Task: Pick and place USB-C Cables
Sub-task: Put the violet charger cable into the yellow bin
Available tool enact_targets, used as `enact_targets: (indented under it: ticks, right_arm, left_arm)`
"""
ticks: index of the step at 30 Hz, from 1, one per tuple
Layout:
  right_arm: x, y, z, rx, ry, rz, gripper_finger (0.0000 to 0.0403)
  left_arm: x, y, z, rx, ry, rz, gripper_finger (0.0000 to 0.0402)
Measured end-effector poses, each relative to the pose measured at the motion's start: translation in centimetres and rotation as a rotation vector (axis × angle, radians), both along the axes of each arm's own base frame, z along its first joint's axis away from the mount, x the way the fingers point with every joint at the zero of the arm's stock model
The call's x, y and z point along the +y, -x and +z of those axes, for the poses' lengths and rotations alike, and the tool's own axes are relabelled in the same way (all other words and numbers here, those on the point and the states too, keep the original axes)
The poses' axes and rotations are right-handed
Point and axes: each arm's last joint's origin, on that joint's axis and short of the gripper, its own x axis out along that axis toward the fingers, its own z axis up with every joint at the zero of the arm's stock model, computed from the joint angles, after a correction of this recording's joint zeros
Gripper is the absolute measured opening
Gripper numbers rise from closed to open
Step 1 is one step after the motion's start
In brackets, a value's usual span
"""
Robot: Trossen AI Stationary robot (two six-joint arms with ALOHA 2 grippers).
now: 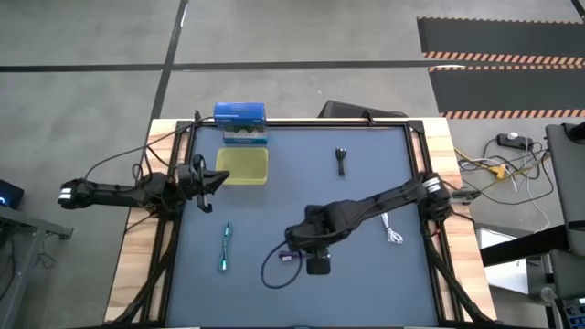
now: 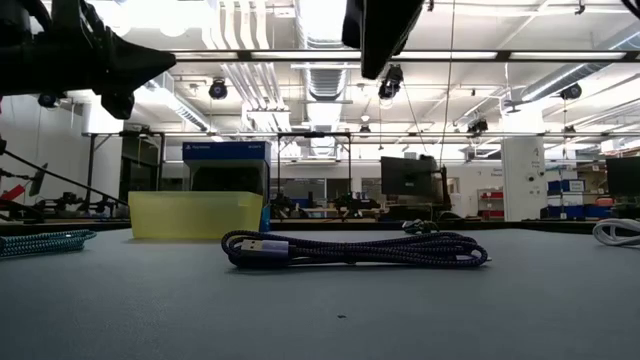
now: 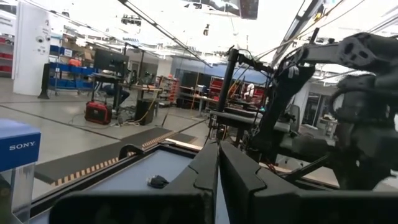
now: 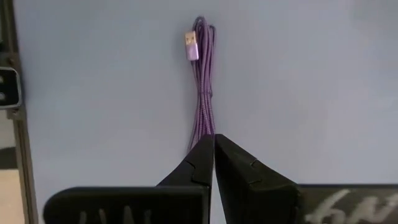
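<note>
The dark purple cable (image 1: 285,258) (image 2: 355,248) (image 4: 204,93) lies bundled on the dark mat, near the middle of its near half. My right gripper (image 1: 315,260) (image 2: 380,45) (image 4: 213,146) is shut and hangs well above the cable's end, apart from it. The teal cable (image 1: 225,247) (image 2: 40,241) lies left of it. The white cable (image 1: 393,228) (image 2: 620,232) lies to the right, under my right arm. The black cable (image 1: 341,162) (image 3: 158,182) lies toward the far edge. My left gripper (image 1: 222,177) (image 3: 217,155) waits shut and in the air by the yellow bin.
An open yellow bin (image 1: 245,166) (image 2: 195,215) stands at the mat's far left, with a blue box (image 1: 240,123) (image 3: 17,149) right behind it. A black frame borders the table (image 1: 302,122). Bare mat lies between the cables.
</note>
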Motion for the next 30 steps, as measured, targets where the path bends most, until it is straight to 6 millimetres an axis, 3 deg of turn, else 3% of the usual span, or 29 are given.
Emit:
enact_targets:
  ticks: [11,16,24,30]
  right_arm:
    - [0.7,-2.3,-4.1,0.082,0.013,-0.012,0.0024]
    - [0.5,-2.7,-4.5,0.040,0.006,-0.031,0.0076]
    - [0.4,-3.4,-6.5,-0.029,-0.007,-0.012,0.0175]
    - [0.1,-3.8,-8.3,-0.077,-0.030,-0.037,0.0193]
  left_arm:
    - [0.0,-0.1,-0.1,0.015,0.000,0.000,0.0000]
    - [0.0,-0.2,-0.3,0.028,0.000,-0.001,0.0000]
    - [0.0,-0.5,-0.6,0.059,0.003,-0.001,0.0000]
    - [0.0,-0.7,-0.8,0.063,0.080,-0.015,0.0000]
